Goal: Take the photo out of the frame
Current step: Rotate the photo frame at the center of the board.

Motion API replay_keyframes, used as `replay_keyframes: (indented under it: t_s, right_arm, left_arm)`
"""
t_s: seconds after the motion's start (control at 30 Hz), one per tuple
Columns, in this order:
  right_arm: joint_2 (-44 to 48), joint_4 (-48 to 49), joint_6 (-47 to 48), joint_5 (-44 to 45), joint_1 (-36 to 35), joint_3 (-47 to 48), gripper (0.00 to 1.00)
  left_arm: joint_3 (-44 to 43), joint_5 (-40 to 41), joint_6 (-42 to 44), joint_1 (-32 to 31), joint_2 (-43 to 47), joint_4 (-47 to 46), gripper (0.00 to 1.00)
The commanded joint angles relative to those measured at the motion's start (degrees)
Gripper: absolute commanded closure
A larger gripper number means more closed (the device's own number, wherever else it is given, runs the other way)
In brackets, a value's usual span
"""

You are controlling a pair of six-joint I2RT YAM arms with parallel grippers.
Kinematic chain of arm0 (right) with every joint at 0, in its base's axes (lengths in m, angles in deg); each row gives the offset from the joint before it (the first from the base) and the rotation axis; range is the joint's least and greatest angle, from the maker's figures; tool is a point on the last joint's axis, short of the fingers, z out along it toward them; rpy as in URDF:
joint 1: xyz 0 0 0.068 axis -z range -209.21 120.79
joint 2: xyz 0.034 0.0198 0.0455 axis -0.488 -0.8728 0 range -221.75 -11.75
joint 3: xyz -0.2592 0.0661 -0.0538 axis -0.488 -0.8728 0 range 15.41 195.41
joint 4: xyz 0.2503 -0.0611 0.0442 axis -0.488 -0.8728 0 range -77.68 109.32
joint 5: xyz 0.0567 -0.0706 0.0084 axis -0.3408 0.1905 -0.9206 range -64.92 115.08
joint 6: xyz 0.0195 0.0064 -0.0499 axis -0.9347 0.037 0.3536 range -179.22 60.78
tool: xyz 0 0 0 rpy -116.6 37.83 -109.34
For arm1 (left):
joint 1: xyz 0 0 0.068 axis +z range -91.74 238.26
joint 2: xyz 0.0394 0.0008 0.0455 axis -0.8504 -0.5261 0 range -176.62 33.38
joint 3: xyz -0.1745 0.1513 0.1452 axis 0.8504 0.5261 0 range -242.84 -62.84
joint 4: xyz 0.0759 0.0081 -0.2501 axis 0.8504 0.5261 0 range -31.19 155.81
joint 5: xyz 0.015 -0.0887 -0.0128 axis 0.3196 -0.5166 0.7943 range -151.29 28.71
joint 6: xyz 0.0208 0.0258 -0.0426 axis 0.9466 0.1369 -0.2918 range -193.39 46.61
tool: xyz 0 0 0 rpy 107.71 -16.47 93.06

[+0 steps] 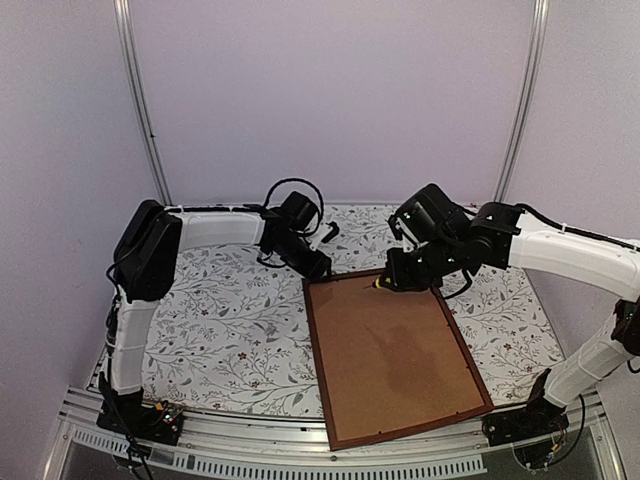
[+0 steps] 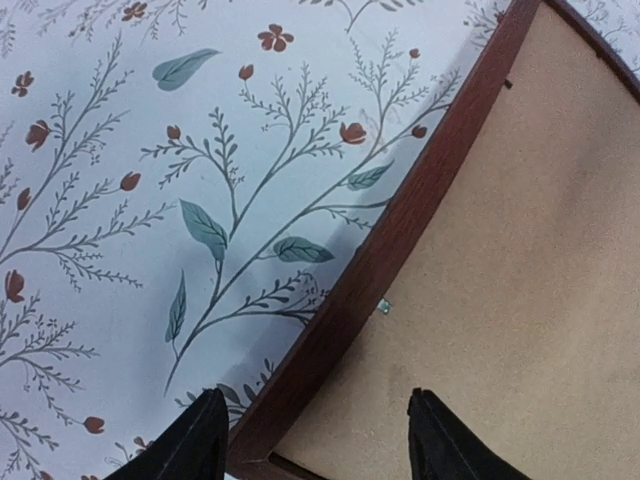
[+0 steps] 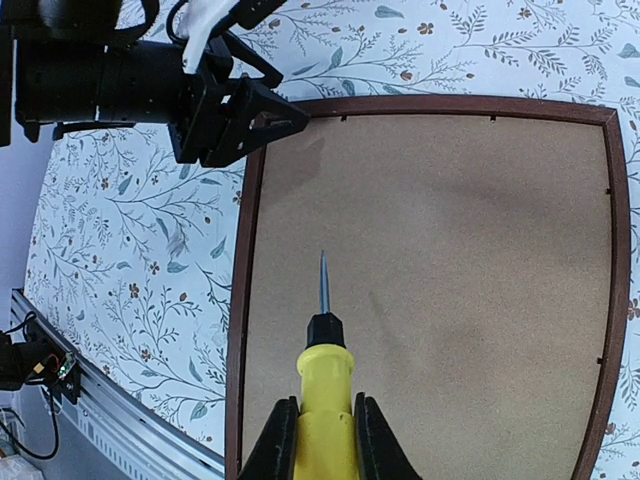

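The frame (image 1: 316, 350) of dark reddish-brown wood lies face down on the table, its brown backing board (image 1: 390, 350) facing up. The photo is hidden beneath that board. My left gripper (image 2: 315, 440) is open just above the frame's far left corner, one finger (image 2: 195, 440) over the cloth and the other over the board (image 2: 520, 260). A small metal tab (image 2: 384, 306) sits at the frame's (image 2: 400, 240) inner edge. My right gripper (image 3: 325, 440) is shut on a yellow-handled screwdriver (image 3: 326, 390), whose tip points along the board (image 3: 440, 300) near the frame's far edge.
A floral tablecloth (image 1: 230, 330) covers the table. An aluminium rail (image 1: 300, 462) runs along the near edge, and two metal poles (image 1: 140, 100) stand at the back. In the right wrist view the left gripper (image 3: 250, 120) hangs over the frame's (image 3: 245, 300) corner.
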Motion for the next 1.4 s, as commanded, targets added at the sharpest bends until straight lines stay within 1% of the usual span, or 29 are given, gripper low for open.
replay_keyframes:
  t_s: [0.0,0.17,0.3,0.37,0.5,0.57,0.67,0.87,1.07,1.2,1.3,1.37]
  right_arm:
    - [3.49,1.54,-1.31,1.67,0.19,-1.12,1.0]
    - [4.68,1.28,-1.73,2.28,0.22,-1.53,1.0]
    - [5.26,1.26,-2.22,2.67,0.26,-2.11,1.0]
    - [5.47,1.26,-2.39,3.14,0.26,-2.51,1.0]
    - [5.42,1.33,-2.4,4.4,0.25,-2.68,1.0]
    - [5.26,1.56,-2.34,4.95,0.27,-2.48,1.0]
    - [5.27,2.33,-2.34,5.72,0.21,-2.45,1.0]
    - [4.51,3.17,-1.89,5.78,0.26,-1.88,1.0]
    - [3.74,3.64,-1.53,5.26,0.28,-2.01,1.0]
    - [3.39,4.04,-1.16,5.08,0.31,-2.01,1.0]
    - [3.0,4.22,-0.68,4.66,0.32,-1.65,1.0]
    - [2.38,4.33,-0.27,4.31,0.33,-1.43,1.0]
  left_arm:
    - [-2.64,0.16,2.69,0.31,-3.4,1.86,0.37]
    - [-2.86,0.42,1.38,0.31,-5.51,0.35,0.36]
    - [-2.75,2.23,-0.79,0.23,-6.27,-0.13,0.41]
    - [-2.06,3.34,-1.95,0.14,-6.05,-0.31,0.47]
    - [1.64,5.98,-3.29,-0.45,-4.61,-1.75,0.54]
    - [2.75,8.08,-4.28,-0.65,-4.19,-1.63,0.62]
    - [5.14,10.7,-6.03,-0.66,-2.96,-1.89,0.7]
    - [10.04,13.75,-8.37,-0.02,0.16,-2.6,0.79]
    - [15.62,16.34,-12.39,1.62,4.15,-2.35,0.85]
    - [20.97,17.82,-16.87,2.42,8.08,-2.01,0.87]
    - [25.74,17.02,-21.79,2.25,11.54,-2.82,0.88]
    - [29.83,14.39,-25.52,1.71,14.09,-4.29,0.88]
